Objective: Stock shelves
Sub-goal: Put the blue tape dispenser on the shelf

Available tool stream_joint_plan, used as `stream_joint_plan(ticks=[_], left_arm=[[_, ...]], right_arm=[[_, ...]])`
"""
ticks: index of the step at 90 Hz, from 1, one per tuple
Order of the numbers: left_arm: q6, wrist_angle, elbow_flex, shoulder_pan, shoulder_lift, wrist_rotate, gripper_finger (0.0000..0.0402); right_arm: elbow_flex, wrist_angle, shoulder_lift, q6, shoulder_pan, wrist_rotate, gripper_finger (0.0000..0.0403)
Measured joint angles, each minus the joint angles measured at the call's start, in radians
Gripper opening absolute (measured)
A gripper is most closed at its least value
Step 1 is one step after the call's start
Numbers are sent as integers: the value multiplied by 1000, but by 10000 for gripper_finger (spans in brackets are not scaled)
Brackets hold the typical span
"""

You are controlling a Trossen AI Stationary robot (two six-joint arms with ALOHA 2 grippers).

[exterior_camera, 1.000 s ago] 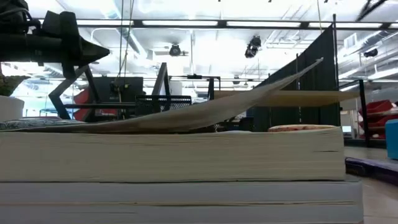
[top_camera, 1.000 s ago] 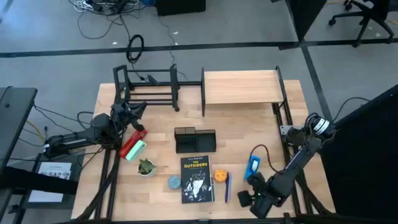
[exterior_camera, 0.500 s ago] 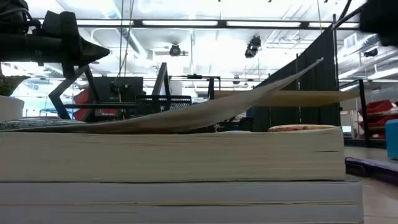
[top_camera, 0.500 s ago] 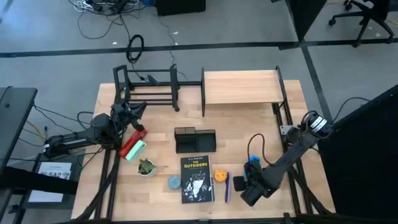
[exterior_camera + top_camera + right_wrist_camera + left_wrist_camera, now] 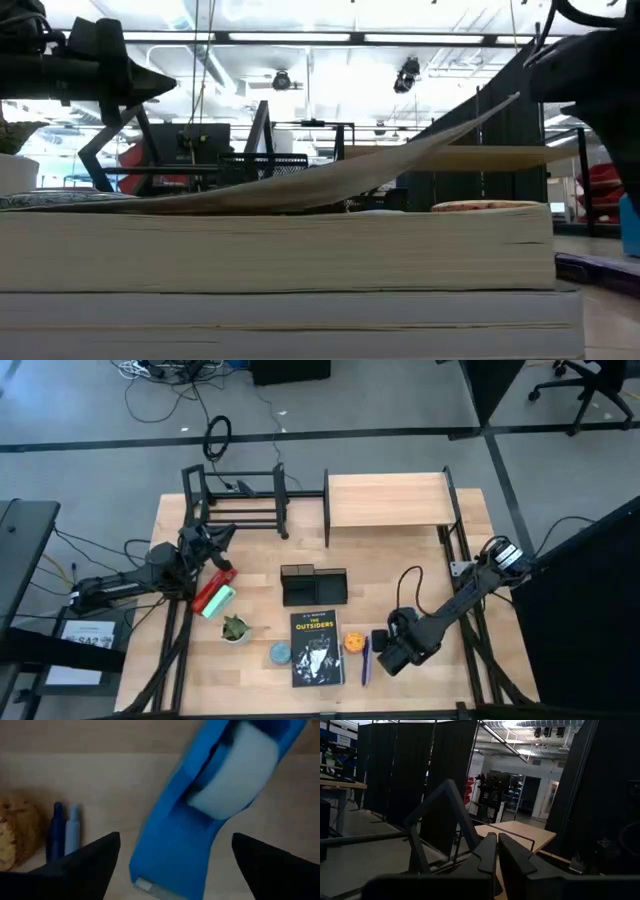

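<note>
The shelves stand at the table's far edge: the light wood-board shelf (image 5: 388, 500) on the right and the open black tube rack (image 5: 238, 500) on the left. My right gripper (image 5: 176, 837) hangs open, pointing down, over a blue tape dispenser (image 5: 200, 820) that lies flat on the table. Its fingers stand on either side of the dispenser without touching it. In the high view this gripper (image 5: 392, 652) hides the dispenser. My left gripper (image 5: 496, 855) is shut with nothing in it and hovers near the rack's front left (image 5: 215, 542).
A black mesh organizer (image 5: 313, 585) sits mid-table. Near the front edge lie a book (image 5: 317, 648), an orange ball (image 5: 353, 643), pens (image 5: 366, 660), a teal disc (image 5: 281, 653) and a small potted plant (image 5: 235, 628). A red and a green item (image 5: 215, 596) lie by my left gripper.
My right gripper has moved from the table's near right corner toward the left and far side. It now hangs over the blue tape dispenser, and its arm has come into the low view at the upper right.
</note>
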Motion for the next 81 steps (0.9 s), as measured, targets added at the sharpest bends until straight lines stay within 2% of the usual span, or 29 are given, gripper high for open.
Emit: stream_joint_plan(ticks=[22, 39, 65, 81], left_arm=[[0, 0, 0, 0, 0, 0, 0], [0, 0, 0, 0, 0, 0, 0], [0, 0, 0, 0, 0, 0, 0], [0, 0, 0, 0, 0, 0, 0]], right_arm=[[-73, 124, 0, 9, 0, -62, 262], [-76, 86, -3, 5, 19, -81, 175], [-74, 61, -11, -37, 35, -84, 173], [-30, -14, -98, -66, 31, -24, 173]])
